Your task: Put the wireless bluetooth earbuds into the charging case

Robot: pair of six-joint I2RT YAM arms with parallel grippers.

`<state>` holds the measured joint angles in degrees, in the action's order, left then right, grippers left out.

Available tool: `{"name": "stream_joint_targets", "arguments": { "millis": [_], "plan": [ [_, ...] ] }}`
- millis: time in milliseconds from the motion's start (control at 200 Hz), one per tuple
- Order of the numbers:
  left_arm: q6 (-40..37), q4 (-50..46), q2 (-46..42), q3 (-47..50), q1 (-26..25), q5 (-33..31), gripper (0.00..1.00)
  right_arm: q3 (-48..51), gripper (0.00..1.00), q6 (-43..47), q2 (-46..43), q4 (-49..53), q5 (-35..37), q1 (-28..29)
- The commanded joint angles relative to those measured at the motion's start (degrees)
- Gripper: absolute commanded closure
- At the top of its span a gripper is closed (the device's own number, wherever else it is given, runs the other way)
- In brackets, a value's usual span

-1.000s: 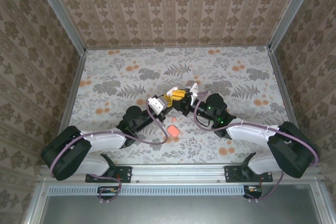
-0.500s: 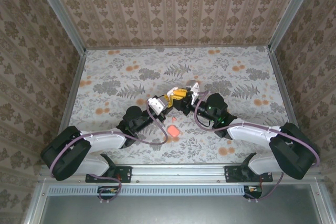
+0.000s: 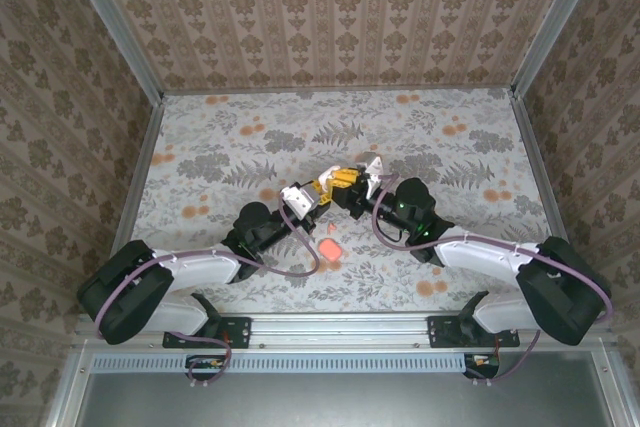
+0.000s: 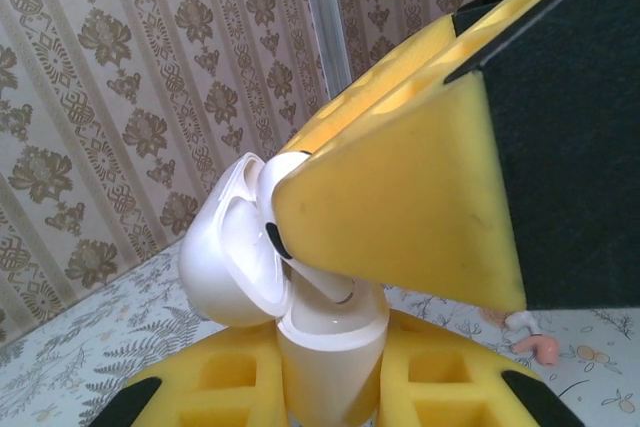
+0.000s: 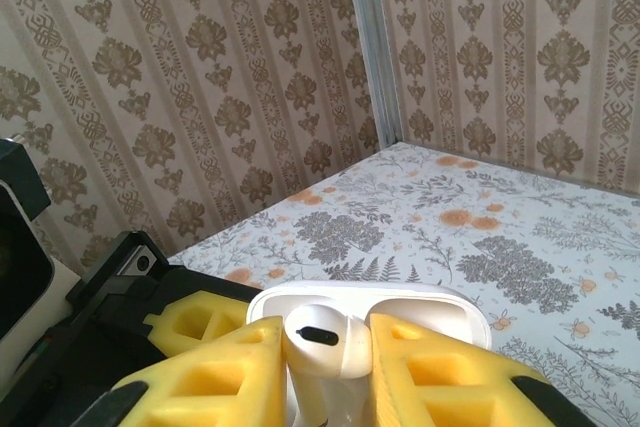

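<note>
My left gripper [image 4: 330,392] is shut on the white charging case [image 4: 335,342] and holds it upright, with the lid [image 4: 225,257] swung open to the left. My right gripper [image 5: 325,362] is shut on a white earbud [image 5: 322,339]. It reaches in from the upper right, and the earbud's stem [image 4: 330,285] points down into the mouth of the case. In the top view the two grippers meet mid-table, left [image 3: 300,199] and right [image 3: 347,183]. A second, pinkish-white earbud [image 4: 530,332] lies on the table in front of the case.
A small pinkish-red case [image 3: 329,247] lies on the floral table [image 3: 220,137] just in front of the grippers. Patterned walls with metal corner posts [image 3: 150,117] enclose the table on three sides.
The right gripper has shifted slightly to the right with the earbud, staying over the case. The left arm has not moved.
</note>
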<state>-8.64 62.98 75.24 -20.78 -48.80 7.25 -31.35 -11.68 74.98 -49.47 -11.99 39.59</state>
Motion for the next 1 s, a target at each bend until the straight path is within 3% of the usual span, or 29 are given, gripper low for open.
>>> {"name": "stream_joint_targets", "arguments": {
  "millis": [0, 535, 995],
  "plan": [
    [0.21, 10.35, -3.17, -2.03, -1.06, 2.68, 0.92, 2.40, 0.76, -0.60, -0.51, 4.32, 1.21, -1.42],
    [0.80, 10.41, -1.92, -1.77, -1.03, 1.55, 0.92, 3.38, 0.78, -6.75, -3.06, -2.58, -9.23, -4.96],
    [2.69, 10.54, -1.38, -2.03, -1.04, 1.47, 0.92, 3.15, 0.78, -3.26, -3.97, -4.76, -13.20, -3.92]
  ]
}}
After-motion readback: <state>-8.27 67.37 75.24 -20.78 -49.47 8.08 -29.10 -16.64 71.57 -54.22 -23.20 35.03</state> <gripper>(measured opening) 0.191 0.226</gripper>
